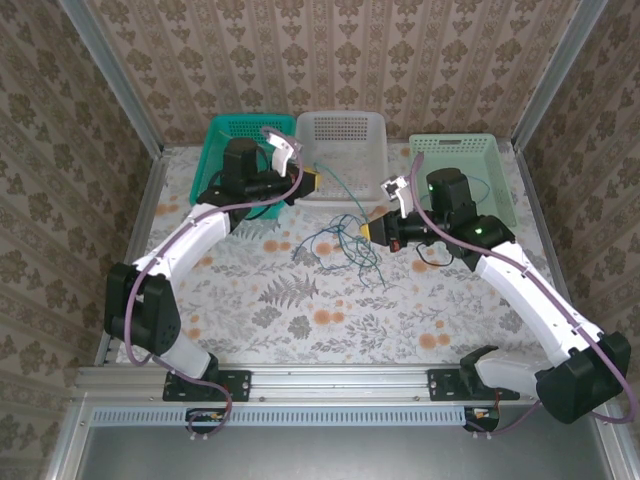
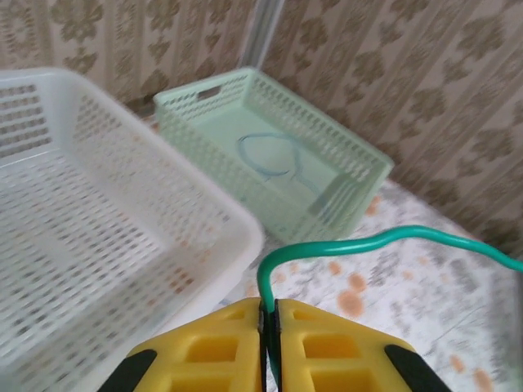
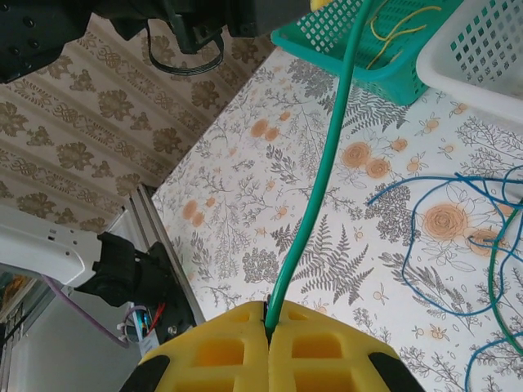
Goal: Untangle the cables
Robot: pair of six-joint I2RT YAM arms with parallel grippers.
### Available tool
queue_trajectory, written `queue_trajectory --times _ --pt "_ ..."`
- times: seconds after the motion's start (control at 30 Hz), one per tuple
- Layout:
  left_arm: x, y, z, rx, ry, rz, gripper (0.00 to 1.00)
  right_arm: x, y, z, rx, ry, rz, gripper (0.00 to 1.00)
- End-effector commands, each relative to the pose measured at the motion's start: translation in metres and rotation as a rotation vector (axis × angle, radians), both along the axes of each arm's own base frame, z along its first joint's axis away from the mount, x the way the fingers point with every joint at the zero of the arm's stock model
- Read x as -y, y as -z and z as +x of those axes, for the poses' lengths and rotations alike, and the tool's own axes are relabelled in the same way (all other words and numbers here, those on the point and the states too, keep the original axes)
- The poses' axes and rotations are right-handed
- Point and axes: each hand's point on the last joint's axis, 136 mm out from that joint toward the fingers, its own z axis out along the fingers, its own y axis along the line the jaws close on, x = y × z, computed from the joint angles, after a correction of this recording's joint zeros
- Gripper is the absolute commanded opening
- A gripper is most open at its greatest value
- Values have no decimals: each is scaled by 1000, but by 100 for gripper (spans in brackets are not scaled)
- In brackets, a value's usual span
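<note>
A green cable [image 3: 323,171] curves between my two grippers. In the left wrist view my left gripper [image 2: 268,309] has its yellow fingers shut on one end, and the green cable [image 2: 368,241] curls up and off to the right. My right gripper [image 3: 269,310] is shut on the other end. From above, the left gripper [image 1: 311,180] hovers at the white basket's front and the right gripper [image 1: 372,230] sits mid-table. A loose tangle of blue and green cables [image 1: 345,248] lies on the floral cloth between them, and the blue strands [image 3: 425,237] spread to the left of the right gripper.
Three baskets line the back: teal [image 1: 225,130] holding yellow wires [image 3: 392,24], white [image 1: 340,125], and pale green [image 1: 460,145] with a light blue wire loop [image 2: 270,155] inside. The white basket's rim [image 2: 237,220] is close below the left fingers.
</note>
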Motion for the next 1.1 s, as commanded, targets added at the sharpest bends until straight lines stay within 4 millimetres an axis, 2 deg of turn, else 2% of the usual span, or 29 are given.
queue_trajectory --times 0.0,0.17,0.2,0.23,0.37,0.47,0.57,0.83,0.97,1.07 --pt "-20 17 5 103 -49 217 11 8 -7 -11 -6 -23 -28 0" --pt "-48 41 17 233 -102 523 10 21 26 -11 -114 -6 -138 0" --pt "-42 45 13 274 -79 586 10 22 33 -12 -141 -7 -158 0" --pt "-46 48 15 305 -85 646 10 23 38 -11 -161 -9 -169 0" --pt "-53 61 24 507 -86 932 8 21 45 -8 -198 -18 -181 0" --pt "-55 68 30 633 -75 1076 4 24 43 -6 -196 -18 -192 0" --pt "-59 74 33 703 -64 1152 0 30 39 -7 -201 -12 -190 0" --pt "-64 95 35 848 -46 1269 0 53 17 -4 -196 48 -96 0" --pt "-58 85 35 920 -83 1249 0 50 16 -8 -227 20 -61 0" --pt "-61 69 41 941 -168 1245 0 49 22 -6 -245 12 -58 0"
